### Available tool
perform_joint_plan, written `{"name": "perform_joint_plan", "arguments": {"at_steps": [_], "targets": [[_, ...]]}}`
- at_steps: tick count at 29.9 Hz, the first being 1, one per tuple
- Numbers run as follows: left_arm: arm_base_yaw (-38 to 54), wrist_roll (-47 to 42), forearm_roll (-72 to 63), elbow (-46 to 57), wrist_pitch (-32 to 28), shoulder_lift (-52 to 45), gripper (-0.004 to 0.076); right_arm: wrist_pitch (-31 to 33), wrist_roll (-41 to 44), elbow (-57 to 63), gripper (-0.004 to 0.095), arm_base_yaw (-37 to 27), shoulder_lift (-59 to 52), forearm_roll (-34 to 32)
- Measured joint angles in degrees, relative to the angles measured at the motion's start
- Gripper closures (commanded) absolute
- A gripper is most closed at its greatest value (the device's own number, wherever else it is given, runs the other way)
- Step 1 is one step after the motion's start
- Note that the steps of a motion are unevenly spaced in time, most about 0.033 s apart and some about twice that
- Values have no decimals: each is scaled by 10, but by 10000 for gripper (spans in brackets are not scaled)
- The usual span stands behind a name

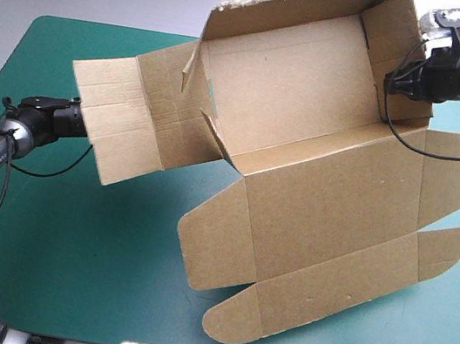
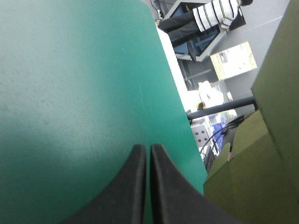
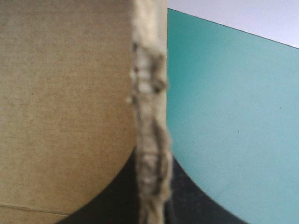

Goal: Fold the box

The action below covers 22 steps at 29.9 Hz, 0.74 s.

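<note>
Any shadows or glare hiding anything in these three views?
High view: the brown cardboard box casts a soft shadow on the teal-green cover beneath it, no glare. Left wrist view: cover dims beside the shut left gripper. Right wrist view: even light, board edge held in the right gripper.

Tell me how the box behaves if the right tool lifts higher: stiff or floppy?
Probably light: the right tool holds the box tilted by one wall edge. Panels look stiff and flat. Expect hinging at creases: the lid lies on the table while the tray tilts.
</note>
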Motion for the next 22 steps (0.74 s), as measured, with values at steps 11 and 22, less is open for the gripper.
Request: {"name": "perform_joint_plan", "arguments": {"at_steps": [11,22], "targets": [[-60,1,-6,0,3,-88,526,0,14,0,926,5,44,-32],[-61,-17,-6,-2,13,-149,324,-6,38,0,926,78,51,-82]]}}
